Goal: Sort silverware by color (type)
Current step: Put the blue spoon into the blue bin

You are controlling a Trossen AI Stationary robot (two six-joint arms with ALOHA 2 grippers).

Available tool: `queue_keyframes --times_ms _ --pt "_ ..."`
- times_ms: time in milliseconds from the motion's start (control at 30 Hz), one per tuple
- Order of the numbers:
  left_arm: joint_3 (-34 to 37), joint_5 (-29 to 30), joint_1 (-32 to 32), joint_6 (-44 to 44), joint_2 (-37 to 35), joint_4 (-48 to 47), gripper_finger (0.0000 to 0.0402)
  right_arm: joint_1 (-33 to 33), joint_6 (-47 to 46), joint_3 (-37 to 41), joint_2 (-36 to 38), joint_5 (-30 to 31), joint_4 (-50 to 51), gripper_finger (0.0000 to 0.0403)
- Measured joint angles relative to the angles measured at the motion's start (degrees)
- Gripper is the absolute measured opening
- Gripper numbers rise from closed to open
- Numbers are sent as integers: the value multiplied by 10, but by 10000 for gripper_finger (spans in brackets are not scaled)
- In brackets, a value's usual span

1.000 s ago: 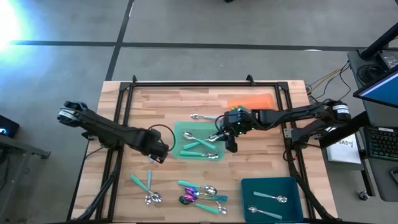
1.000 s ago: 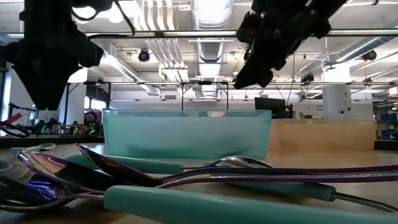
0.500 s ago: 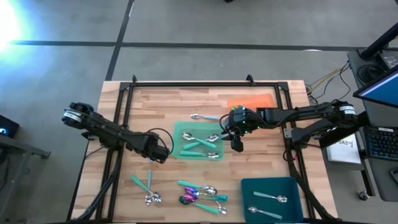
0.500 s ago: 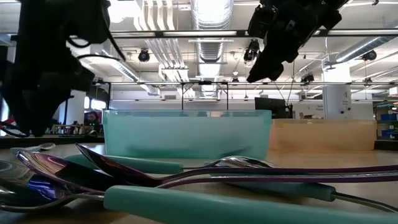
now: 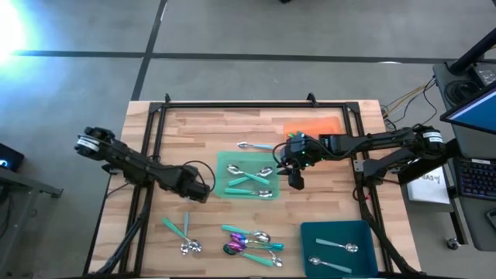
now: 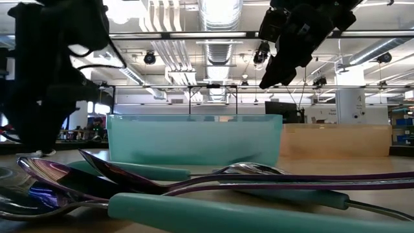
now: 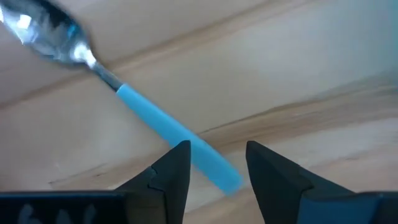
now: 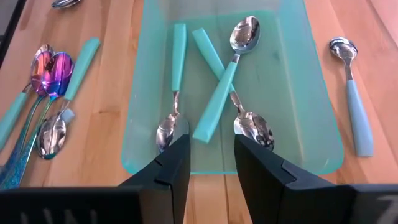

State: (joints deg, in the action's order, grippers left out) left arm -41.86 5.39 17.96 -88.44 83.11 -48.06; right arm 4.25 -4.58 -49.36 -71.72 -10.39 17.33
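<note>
Table (image 5: 201, 128): left pincer (image 7: 214, 165) open astride a blue-handled spoon (image 7: 155, 121); right pincer (image 8: 208, 155) open, empty, above green tray (image 8: 143, 93) holding 3 spoons.

Even overhead light, soft shadows. Glare patch at high view's upper-left corner. Ceiling lamps (image 6: 213, 16) bright in low view. Left wrist view motion-blurred; foreground spoons (image 6: 194, 188) soft.

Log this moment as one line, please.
left gripper open over blue-handled spoon | right gripper open above green tray
</note>
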Motion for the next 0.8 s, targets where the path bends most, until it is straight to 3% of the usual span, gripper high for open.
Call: queue_keyframes --times_ms 467,667,800 --pt "32 4 0 -49 3 -10 137 0 2 1 -1 0 5 107" --pt "63 -7 1 -62 1 36 136 0 9 5 -1 0 5 109" --pt "65 -9 0 -50 1 39 114 0 9 6 -1 0 4 105"
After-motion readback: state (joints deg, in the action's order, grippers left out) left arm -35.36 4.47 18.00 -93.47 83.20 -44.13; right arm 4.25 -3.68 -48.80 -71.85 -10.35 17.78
